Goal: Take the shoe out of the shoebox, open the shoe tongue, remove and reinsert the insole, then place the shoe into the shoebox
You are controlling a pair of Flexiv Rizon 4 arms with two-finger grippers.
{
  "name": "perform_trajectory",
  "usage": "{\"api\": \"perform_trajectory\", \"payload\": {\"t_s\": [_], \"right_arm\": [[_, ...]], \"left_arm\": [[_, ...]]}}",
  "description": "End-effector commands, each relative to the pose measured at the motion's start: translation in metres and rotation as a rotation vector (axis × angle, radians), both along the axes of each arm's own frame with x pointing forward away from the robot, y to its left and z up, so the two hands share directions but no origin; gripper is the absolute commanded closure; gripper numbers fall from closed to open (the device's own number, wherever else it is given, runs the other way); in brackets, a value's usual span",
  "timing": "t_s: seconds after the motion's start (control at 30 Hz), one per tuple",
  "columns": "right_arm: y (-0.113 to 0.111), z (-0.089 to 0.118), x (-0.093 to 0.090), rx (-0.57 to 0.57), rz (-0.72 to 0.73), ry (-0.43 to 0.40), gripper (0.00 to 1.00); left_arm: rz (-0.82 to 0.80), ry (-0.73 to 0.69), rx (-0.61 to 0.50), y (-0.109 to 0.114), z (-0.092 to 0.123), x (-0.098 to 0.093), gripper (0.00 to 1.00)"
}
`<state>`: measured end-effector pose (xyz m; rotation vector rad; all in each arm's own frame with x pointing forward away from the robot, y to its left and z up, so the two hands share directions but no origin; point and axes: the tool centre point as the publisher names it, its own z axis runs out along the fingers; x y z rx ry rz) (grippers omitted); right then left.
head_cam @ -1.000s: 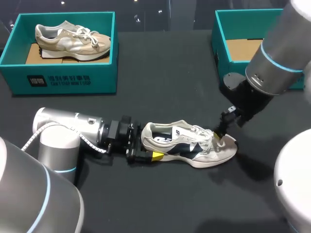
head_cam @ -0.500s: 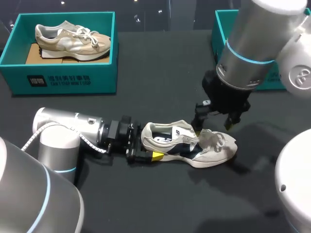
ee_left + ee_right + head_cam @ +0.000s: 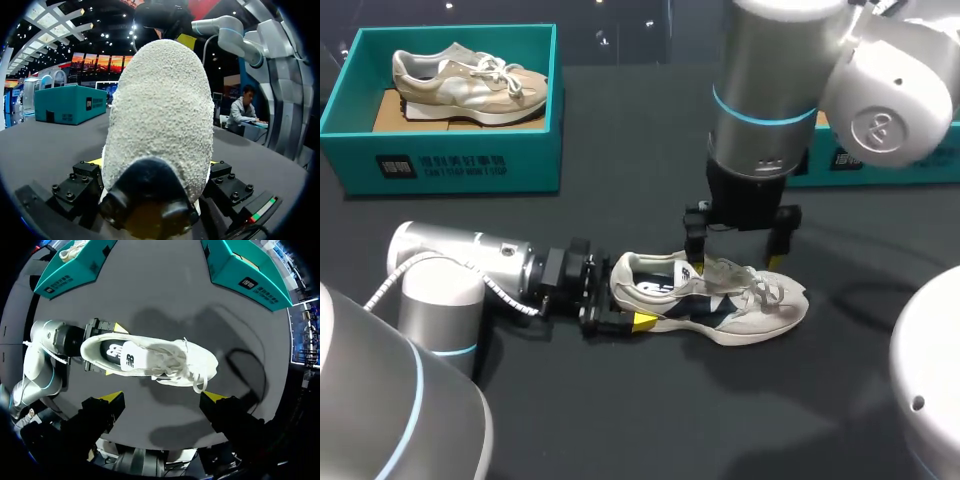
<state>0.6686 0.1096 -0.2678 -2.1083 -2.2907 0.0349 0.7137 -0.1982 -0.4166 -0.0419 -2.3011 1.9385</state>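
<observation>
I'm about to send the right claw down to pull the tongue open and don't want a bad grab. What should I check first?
1. Shoe upright on the table: ok.
2. Left claw shut on the heel: ok.
3. Right claw open, above the tongue: ok.
4. Right claw apart from the laces: ok, by the right wrist view.
5. Tongue opened: not ok, laces cross it.
6. Insole inside the shoe: ok.

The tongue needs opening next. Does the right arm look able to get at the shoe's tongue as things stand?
Probably yes. The right gripper hangs open above the shoe; the tongue faces up under it with only the laces across, and the left gripper is shut on the heel.
</observation>
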Motion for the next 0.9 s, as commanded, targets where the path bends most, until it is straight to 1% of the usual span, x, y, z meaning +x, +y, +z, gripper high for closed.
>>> {"api": "perform_trajectory", "payload": {"t_s": [0.03, 0.23, 0.27, 0.3, 0.6, 0.67, 0.73, 0.9], "right_arm": [[0.02, -0.007, 0.005, -0.111, -0.036, -0.021, 0.0], [0.039, -0.024, 0.01, -0.184, -0.087, -0.075, 0.0], [0.041, -0.026, 0.009, -0.216, -0.151, -0.094, 0.0], [0.04, -0.025, 0.006, -0.223, -0.192, -0.123, 0.0], [0.04, -0.025, 0.006, -0.223, -0.192, -0.123, 0.0], [0.046, -0.027, 0.01, -0.299, -0.199, -0.131, 0.0], [0.051, -0.032, 0.013, -0.348, -0.215, -0.133, 0.0], [0.055, -0.042, 0.018, -0.406, -0.232, -0.144, 0.0]], "left_arm": [[0.001, 0.0, 0.0, 0.001, 0.0, 0.0, 1.0], [0.001, 0.0, 0.0, 0.001, 0.0, 0.0, 1.0], [0.001, 0.0, 0.0, 0.001, 0.0, 0.0, 1.0], [0.001, 0.0, 0.0, 0.001, 0.0, 0.0, 1.0], [0.001, 0.0, 0.0, 0.001, 0.0, 0.0, 1.0], [0.001, 0.0, 0.0, 0.001, 0.0, 0.0, 1.0], [0.001, 0.0, 0.0, 0.001, 0.0, 0.0, 1.0], [0.001, 0.0, 0.0, 0.001, 0.0, 0.0, 1.0]]}}
